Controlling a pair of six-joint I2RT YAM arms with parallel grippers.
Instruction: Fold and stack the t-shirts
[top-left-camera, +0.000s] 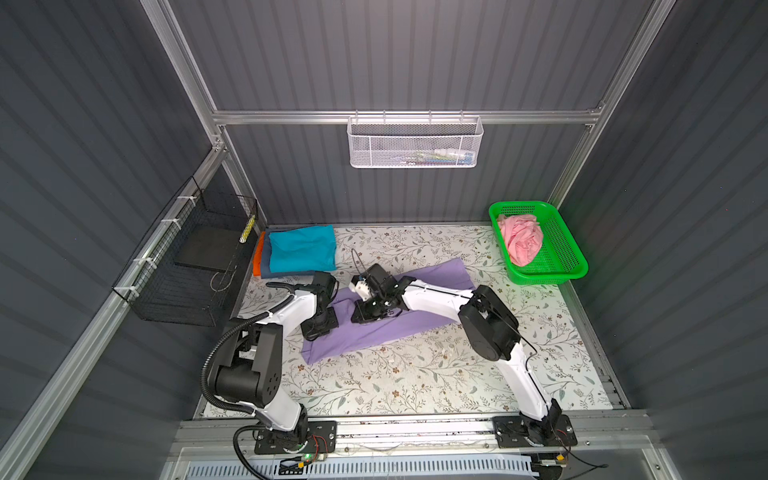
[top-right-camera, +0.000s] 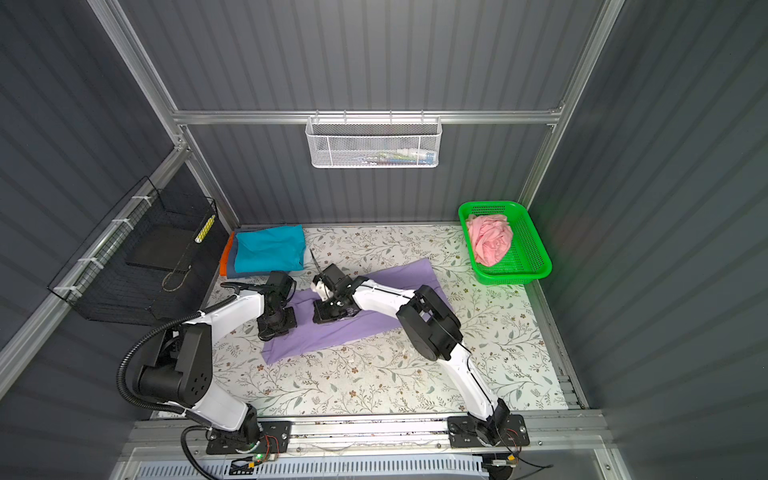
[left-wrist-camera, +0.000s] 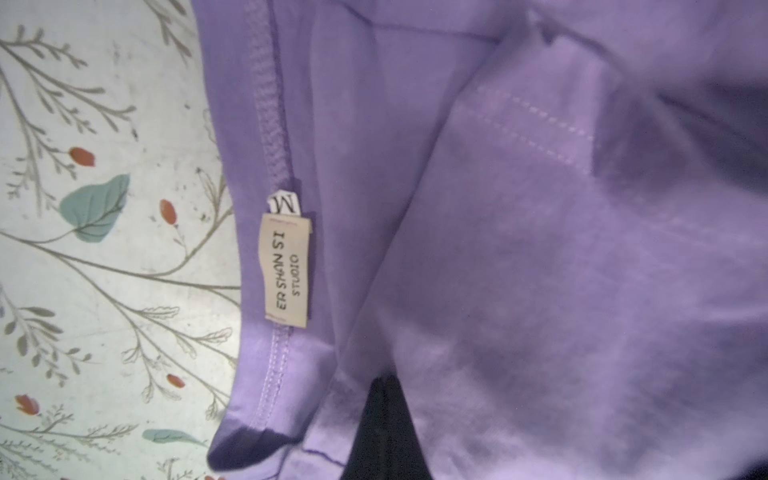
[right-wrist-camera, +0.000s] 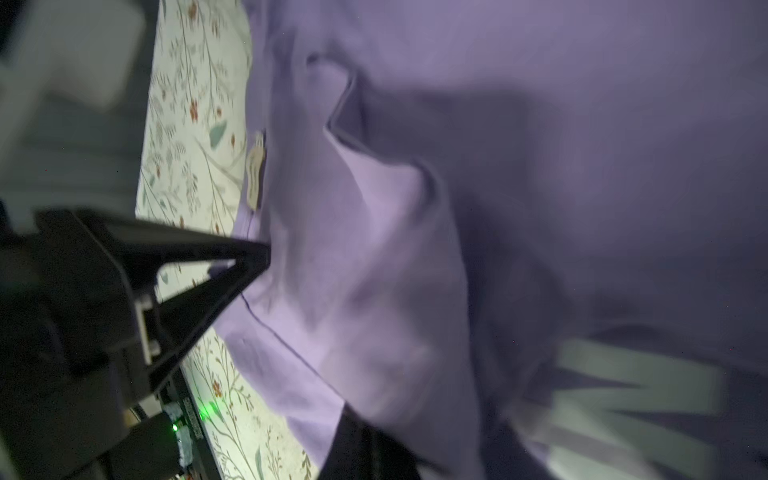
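- We are pinching the lavender t-shirt (top-left-camera: 432, 278) at its left edge with the left gripper (right-wrist-camera: 258, 254), fully closed.
- We are clamping its cloth just to the right with the right gripper (right-wrist-camera: 361, 449), also closed.

Front half of the floral-print tabletop (top-left-camera: 415, 374) is wide open, loads of room to swing through. The middle's crowded: the long lavender cloth t-shirt (top-left-camera: 436, 276) lies slantwise with both arms over it, left gripper (top-left-camera: 319, 326) and right gripper (top-left-camera: 368, 313) just beside each other. The folded stack with a teal shirt on top (top-left-camera: 301, 249) blocks the back left corner, and the green plastic mesh basket (top-left-camera: 577, 266) blocks the back right. There's a bare strip between those two.
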